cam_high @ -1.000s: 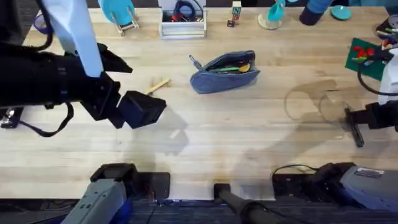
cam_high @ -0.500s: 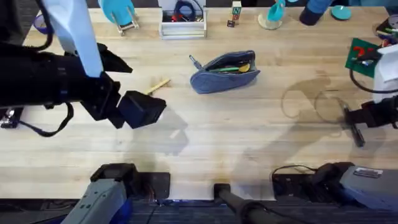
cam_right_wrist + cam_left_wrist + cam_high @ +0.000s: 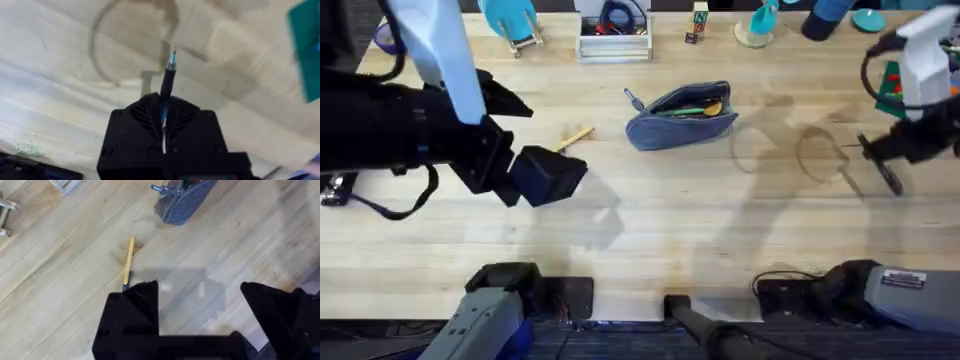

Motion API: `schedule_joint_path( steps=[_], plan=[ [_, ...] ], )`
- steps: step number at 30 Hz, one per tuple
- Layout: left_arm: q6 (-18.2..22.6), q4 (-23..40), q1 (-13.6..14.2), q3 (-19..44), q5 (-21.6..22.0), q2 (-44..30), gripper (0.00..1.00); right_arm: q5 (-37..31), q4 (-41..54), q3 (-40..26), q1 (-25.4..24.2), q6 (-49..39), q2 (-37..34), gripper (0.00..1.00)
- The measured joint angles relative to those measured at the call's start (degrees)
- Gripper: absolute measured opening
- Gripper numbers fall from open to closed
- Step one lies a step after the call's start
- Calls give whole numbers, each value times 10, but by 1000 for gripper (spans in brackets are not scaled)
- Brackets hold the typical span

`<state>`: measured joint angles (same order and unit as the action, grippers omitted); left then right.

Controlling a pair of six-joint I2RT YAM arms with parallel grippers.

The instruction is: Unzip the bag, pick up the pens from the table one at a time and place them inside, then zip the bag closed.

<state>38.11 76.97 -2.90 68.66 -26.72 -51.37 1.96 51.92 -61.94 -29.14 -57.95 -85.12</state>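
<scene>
We see the bag (image 3: 681, 115) lying unzipped mid-table (image 3: 650, 220), pens inside. A yellow pen (image 3: 128, 264) lies beside it. Left gripper (image 3: 200, 295) gapes; right gripper (image 3: 164, 112) clamps a dark pen (image 3: 168, 81).

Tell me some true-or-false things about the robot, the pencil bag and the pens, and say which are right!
1. The bag is zipped shut. False: its top gapes open, with pens showing inside.
2. The right gripper holds a dark pen. True.
3. A yellow pen lies on the table. True.
4. The left gripper is squeezing the yellow pen. False: its fingers are spread open above the table, and the pen lies beyond them.
5. The yellow pen is touching the bag. False: bare wood lies between them.
</scene>
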Motion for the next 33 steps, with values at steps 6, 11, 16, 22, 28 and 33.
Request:
schedule_joint_path(
  steps=[6, 11, 16, 22, 28, 33],
  plan=[
    [0, 0, 0, 0, 0, 0, 995, 0, 3, -46, 85, 0, 0, 31],
    [0, 0, 0, 0, 0, 0, 995, 3, 5, -78, 149, -7, 0, 31],
    [0, 0, 0, 0, 0, 0, 993, 20, 5, -107, 209, -22, 0, 32],
    [0, 0, 0, 0, 0, 0, 993, 39, -2, -131, 278, -47, 0, 31],
    [0, 0, 0, 0, 0, 0, 994, 70, -32, -133, 334, -69, 0, 31],
    [0, 0, 0, 0, 0, 0, 994, 104, -72, -133, 370, -75, 0, 31]
  ],
)
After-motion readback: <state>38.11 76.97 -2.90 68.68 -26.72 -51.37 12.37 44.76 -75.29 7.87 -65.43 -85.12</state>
